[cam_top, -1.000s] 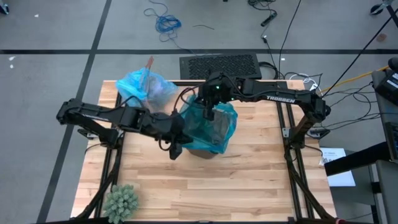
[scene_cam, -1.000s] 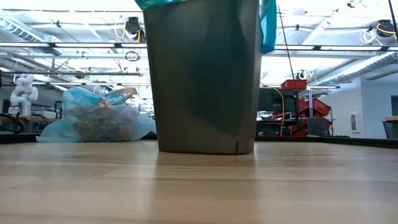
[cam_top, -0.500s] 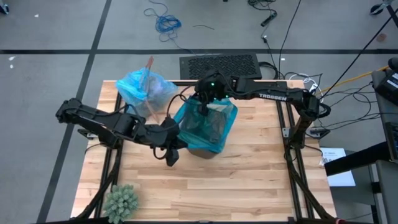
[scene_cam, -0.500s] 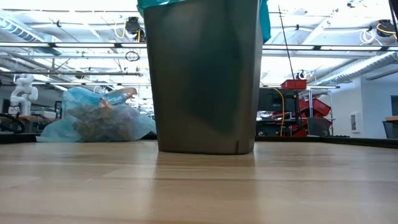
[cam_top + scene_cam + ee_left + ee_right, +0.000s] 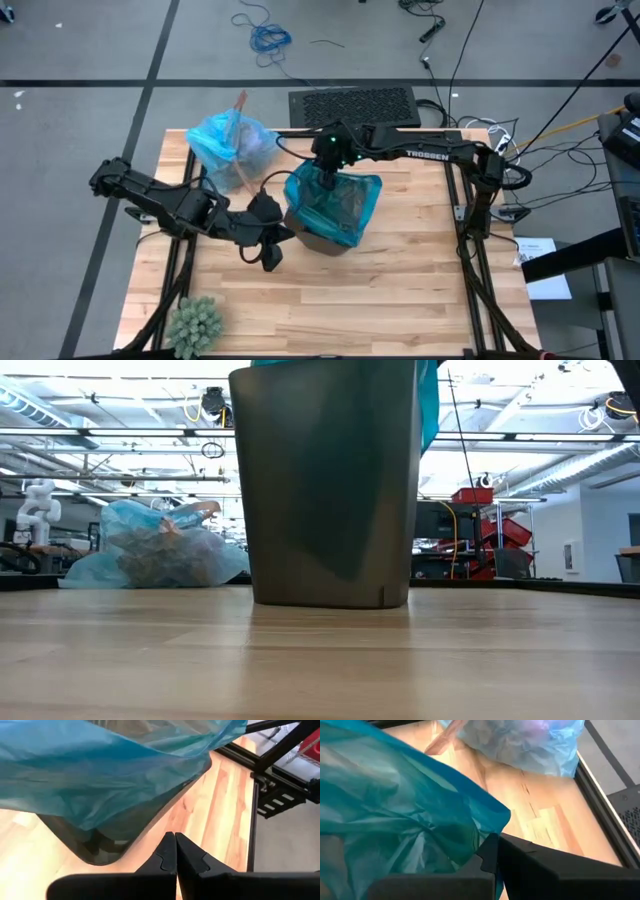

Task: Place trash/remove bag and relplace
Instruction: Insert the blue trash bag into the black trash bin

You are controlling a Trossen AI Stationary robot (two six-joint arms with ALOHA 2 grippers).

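Left gripper (image 5: 271,259) has backed off the bin (image 5: 325,240), pressed together; right gripper (image 5: 331,172) pinches the new liner (image 5: 335,205); full bag (image 5: 230,143) sits behind, liner half-fitted

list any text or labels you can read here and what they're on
"TROSSEN" – white letters on the right arm, readable in the high view.
No other text can be read: the paper on the floor right of the table has print too small to make out, and the bin, both bags and the left arm show no lettering.
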